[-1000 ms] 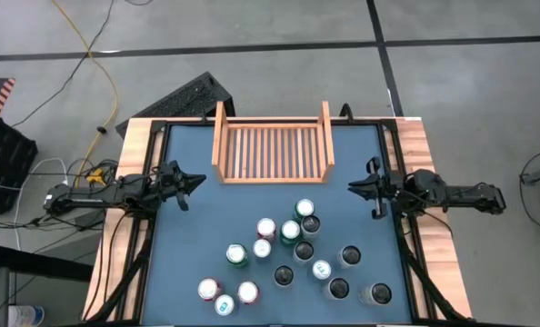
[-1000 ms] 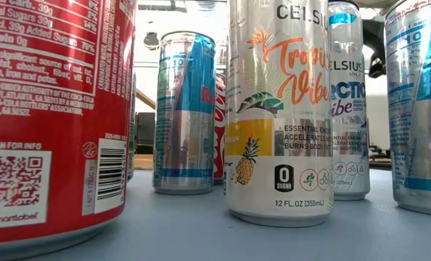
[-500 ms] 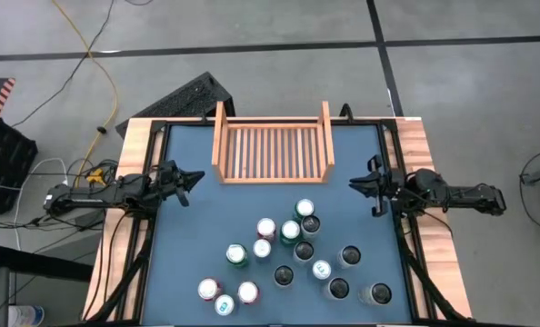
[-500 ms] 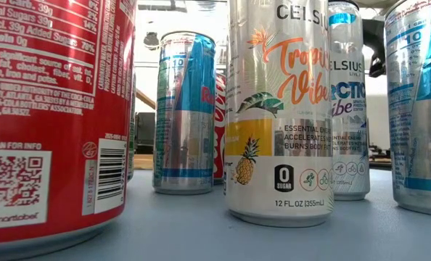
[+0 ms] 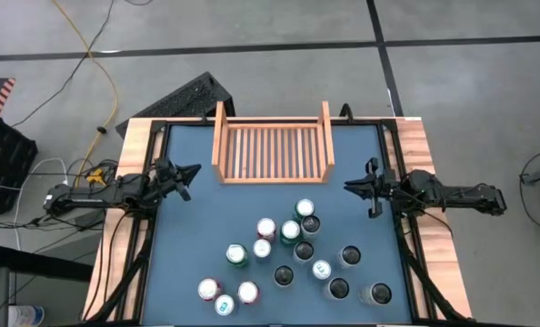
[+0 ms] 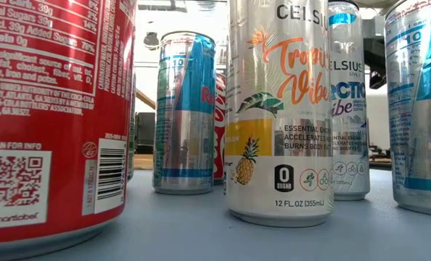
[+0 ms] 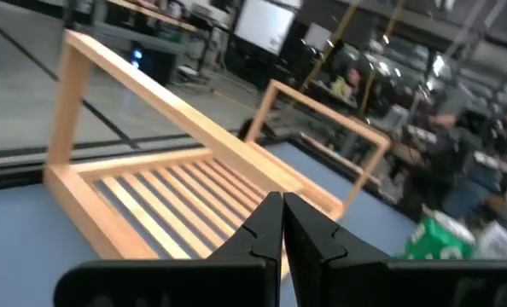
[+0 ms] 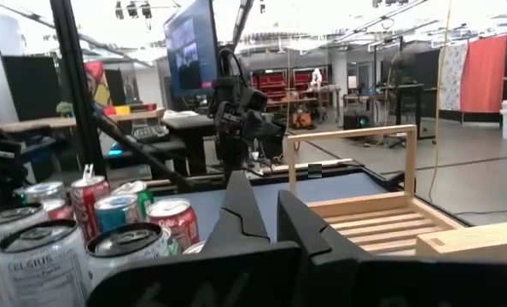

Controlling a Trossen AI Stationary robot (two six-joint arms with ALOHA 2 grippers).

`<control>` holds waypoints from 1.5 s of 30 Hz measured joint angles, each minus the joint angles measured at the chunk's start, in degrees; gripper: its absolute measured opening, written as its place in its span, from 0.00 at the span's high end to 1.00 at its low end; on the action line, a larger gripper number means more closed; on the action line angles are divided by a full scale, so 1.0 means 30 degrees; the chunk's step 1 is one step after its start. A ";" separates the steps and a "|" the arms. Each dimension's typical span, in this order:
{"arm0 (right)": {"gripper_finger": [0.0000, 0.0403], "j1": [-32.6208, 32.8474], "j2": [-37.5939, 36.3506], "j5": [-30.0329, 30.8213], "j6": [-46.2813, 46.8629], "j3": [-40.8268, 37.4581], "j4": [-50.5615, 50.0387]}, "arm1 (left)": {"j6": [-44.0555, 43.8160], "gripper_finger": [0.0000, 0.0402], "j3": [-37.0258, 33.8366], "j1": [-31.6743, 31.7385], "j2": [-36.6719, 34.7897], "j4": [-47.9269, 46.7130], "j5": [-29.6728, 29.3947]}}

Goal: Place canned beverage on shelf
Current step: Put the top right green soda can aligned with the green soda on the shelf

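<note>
The shelf (image 5: 272,151) lies at the far edge of the table (image 5: 188,245), its slatted base bare; no can stands in it yet; the cans (image 5: 288,254) cluster upright on the blue mat on the near side of it, some touching, the closest, a green-topped one (image 5: 305,210), just short of the shelf's front rail. The left gripper (image 5: 190,173) hovers near the shelf's left corner with its fingers pressed together, holding nothing; the right gripper (image 5: 352,187) hangs off the shelf's right corner, likewise closed and empty, with the cluster near it. A can is likely stiff and smooth, rather slippery, and heavy if full, so it may topple if nudged high; best to spread the fingers and take it at mid-height across the round wall; tight neighbours leave little room, so an outer can looks easiest.
</note>
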 joint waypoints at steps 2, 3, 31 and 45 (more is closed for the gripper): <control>1.00 -0.0017 -0.0007 0.0271 0.0450 0.0125 0.0119 | 0.0407 1.00 0.0000 0.0000 -0.0007 0.1055 -0.0535; 0.99 -0.0017 0.0004 0.0459 0.0594 0.0285 -0.0149 | 0.0769 1.00 0.0000 0.0007 -0.0007 0.1581 -0.0636; 0.44 0.0936 0.9718 0.0810 0.1999 1.4808 -1.3463 | 0.2441 0.70 0.4394 0.0000 0.3439 0.4468 0.5594; 0.49 0.5340 1.7987 -0.1054 1.0618 2.5345 -2.6469 | 0.3679 0.70 0.8091 0.0000 0.6752 0.1914 0.5507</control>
